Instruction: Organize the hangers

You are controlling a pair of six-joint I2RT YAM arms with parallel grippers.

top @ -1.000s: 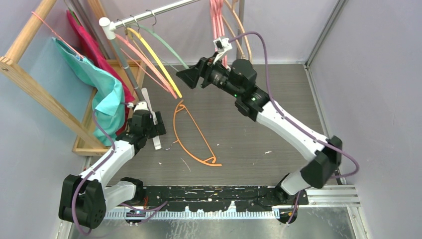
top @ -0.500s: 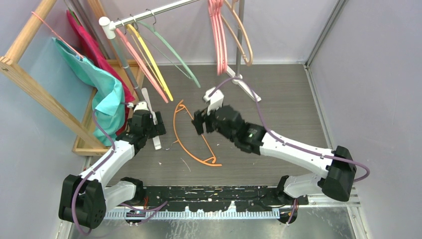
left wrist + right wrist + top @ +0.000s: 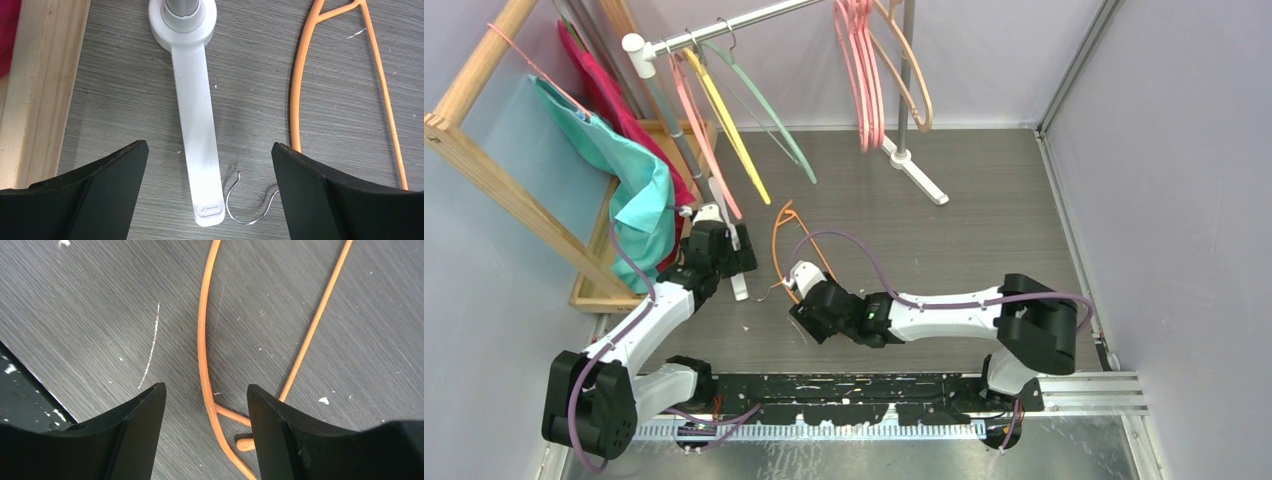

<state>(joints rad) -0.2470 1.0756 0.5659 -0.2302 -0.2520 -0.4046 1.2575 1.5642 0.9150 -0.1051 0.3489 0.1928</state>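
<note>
A thin orange hanger [image 3: 777, 232] lies flat on the dark floor, and its lower end is hidden under my right arm. My right gripper [image 3: 807, 314] is down at the floor and open. In the right wrist view its jaws straddle the orange hanger [image 3: 202, 335] near its notched corner without touching it. My left gripper [image 3: 730, 258] hovers open over the rack's white foot [image 3: 196, 120], beside the orange hanger's metal hook [image 3: 246, 206]. On the silver rail hang thin pink [image 3: 696, 118], yellow [image 3: 729, 125] and grey-green [image 3: 769, 105] hangers, and farther right thick pink [image 3: 862, 75] and beige [image 3: 919, 85] ones.
A wooden rack [image 3: 484, 150] with teal cloth [image 3: 639, 190] stands at the left, above a wooden base frame [image 3: 42, 85]. The rail's second white foot [image 3: 919, 175] rests on the floor at the back. Grey walls close in the back and right sides.
My right arm has swung from the rail down to the floor over the orange hanger, and its jaws have narrowed a little. The thin hangers on the rail swing. The left arm has stayed still.
</note>
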